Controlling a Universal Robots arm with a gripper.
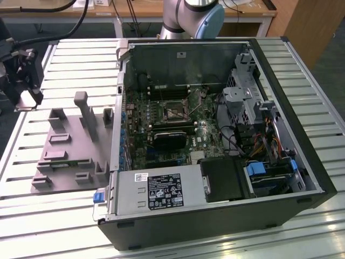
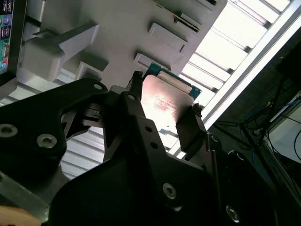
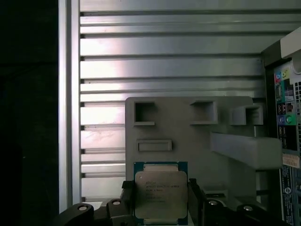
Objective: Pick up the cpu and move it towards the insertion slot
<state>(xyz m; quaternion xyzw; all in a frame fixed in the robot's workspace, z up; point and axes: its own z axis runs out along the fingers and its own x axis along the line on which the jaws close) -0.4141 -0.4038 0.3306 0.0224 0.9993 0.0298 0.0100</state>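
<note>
The gripper (image 3: 161, 197) clamped the cpu (image 3: 161, 187) by opposite edges, with the insertion slot (image 1: 173, 110) well apart toward the exterior view's right.

faint print on cpu (image 3: 161, 193), black label (image 1: 164, 190) on power supply (image 1: 129, 197), neither legible

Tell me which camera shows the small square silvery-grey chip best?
The first wrist view: the small square silvery-grey chip faces it squarely, held in the black gripper. The second wrist view shows it slanted, partly behind the fingers. In the exterior view it is too small to tell.
</note>
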